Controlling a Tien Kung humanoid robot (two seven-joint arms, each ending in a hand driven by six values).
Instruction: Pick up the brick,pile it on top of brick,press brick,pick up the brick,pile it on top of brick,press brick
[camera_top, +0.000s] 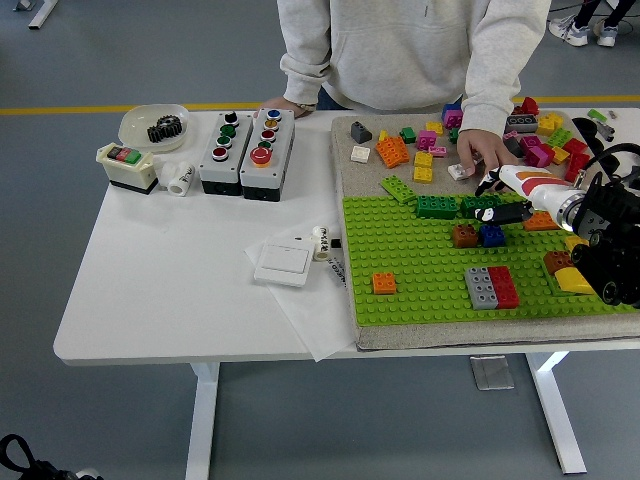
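Green brick (436, 207) lies long axis left-right; right hand (512, 197) spread, empty.

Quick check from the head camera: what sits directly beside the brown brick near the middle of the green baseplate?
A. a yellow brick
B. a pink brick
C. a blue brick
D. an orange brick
C: the blue brick stands right against the brown brick on the green baseplate, just below the right hand.
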